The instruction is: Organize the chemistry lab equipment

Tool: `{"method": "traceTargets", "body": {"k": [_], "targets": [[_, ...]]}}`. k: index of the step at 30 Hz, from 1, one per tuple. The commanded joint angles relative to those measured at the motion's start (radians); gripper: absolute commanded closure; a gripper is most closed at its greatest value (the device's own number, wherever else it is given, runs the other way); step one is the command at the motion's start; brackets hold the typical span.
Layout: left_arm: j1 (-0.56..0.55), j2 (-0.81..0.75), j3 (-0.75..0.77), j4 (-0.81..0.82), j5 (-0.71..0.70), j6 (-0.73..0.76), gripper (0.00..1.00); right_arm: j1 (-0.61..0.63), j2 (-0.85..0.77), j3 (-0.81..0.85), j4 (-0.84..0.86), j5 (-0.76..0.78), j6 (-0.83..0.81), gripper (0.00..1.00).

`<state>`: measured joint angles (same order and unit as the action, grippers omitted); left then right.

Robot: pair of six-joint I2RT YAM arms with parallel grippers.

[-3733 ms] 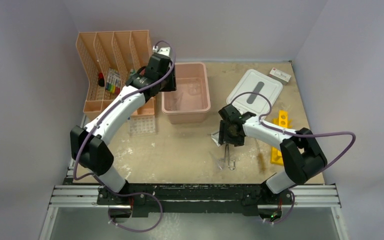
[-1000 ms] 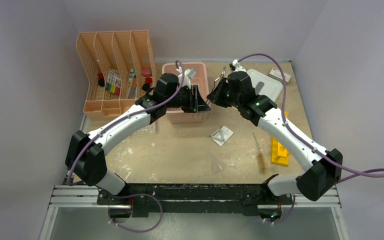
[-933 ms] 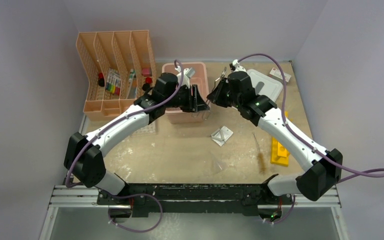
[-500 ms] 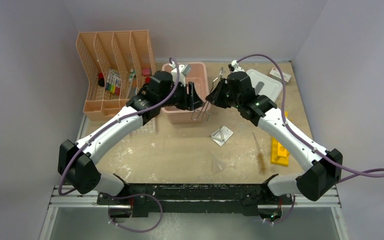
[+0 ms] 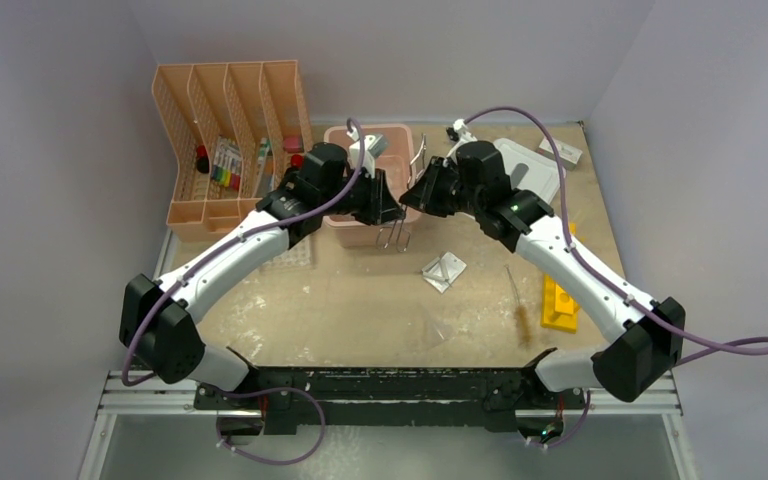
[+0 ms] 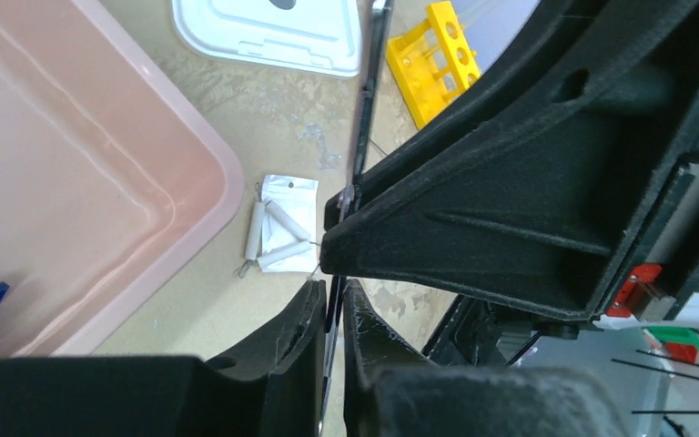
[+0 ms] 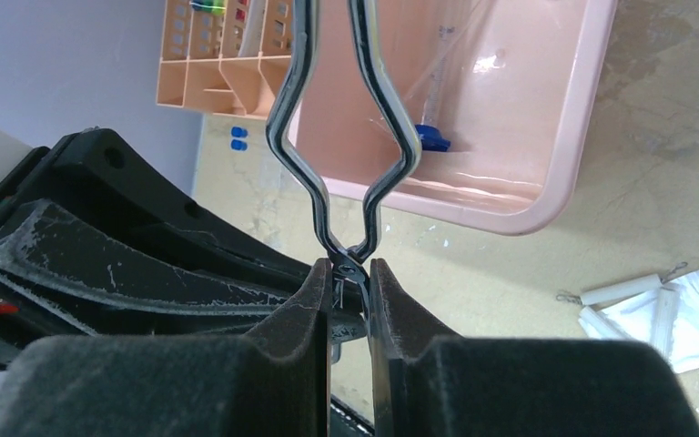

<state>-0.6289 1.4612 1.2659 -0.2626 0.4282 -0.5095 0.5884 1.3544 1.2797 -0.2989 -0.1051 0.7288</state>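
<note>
Top external view first: both arms are seen meeting mid-air over the front of the pink bin (image 5: 396, 129). The metal forceps (image 5: 397, 236) are strung between them, with one end dangling toward 6 o'clock just past the bin's front wall and the other poking up toward 12. The right gripper (image 5: 415, 192) is parked on the 3 o'clock side of the forceps and the left gripper (image 5: 388, 200) on the 9 o'clock side, with the two heads almost touching. On the right wrist cam, that gripper's fingers (image 7: 400, 355) are seen squeezed tight on the forceps right where the two metal limbs come together, and the limbs fan out beyond that over the bin. On the left wrist cam, the left fingers (image 6: 282, 364) are seen pinched in on the thin metal edge, with only a dark slit left between them, so the forceps look to be gripped from both sides. A blue-capped tube (image 7: 428, 137) can be spotted lying inside the bin. Down on the table, the small clear bag (image 5: 444, 270) is found at 5 o'clock from the grippers. The yellow rack (image 5: 560, 290) sits farther out around 4, the white lid (image 5: 530, 170) at 3, and the peach organizer (image 5: 225, 100) off at 10.
</note>
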Motion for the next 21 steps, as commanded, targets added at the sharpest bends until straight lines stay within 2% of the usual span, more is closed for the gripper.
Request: {"method": "traceTargets", "body": {"k": [1, 4, 10, 12, 15, 19, 21], "targets": [[0.008, -0.049, -0.001, 0.064, 0.026, 0.024, 0.97, -0.001, -0.007, 0.053, 0.078, -0.055, -0.010, 0.96], [0.015, -0.040, 0.012, 0.047, 0.017, 0.031, 1.00, 0.000, -0.009, 0.061, 0.088, -0.063, -0.016, 0.92], [0.070, -0.042, 0.035, 0.036, -0.083, -0.011, 1.00, -0.002, -0.012, 0.113, 0.050, 0.019, -0.068, 0.47], [0.102, -0.033, 0.051, 0.006, -0.108, -0.020, 1.00, -0.004, -0.021, 0.129, 0.037, 0.080, -0.087, 0.37], [0.149, -0.006, 0.101, -0.074, -0.165, 0.002, 1.00, -0.008, -0.044, 0.128, 0.035, 0.155, -0.120, 0.34], [0.171, 0.052, 0.243, -0.274, -0.405, 0.146, 1.00, -0.014, -0.080, 0.117, 0.021, 0.205, -0.185, 0.34], [0.175, 0.106, 0.302, -0.317, -0.454, 0.161, 1.00, -0.015, -0.091, 0.101, -0.001, 0.257, -0.202, 0.34]]}}
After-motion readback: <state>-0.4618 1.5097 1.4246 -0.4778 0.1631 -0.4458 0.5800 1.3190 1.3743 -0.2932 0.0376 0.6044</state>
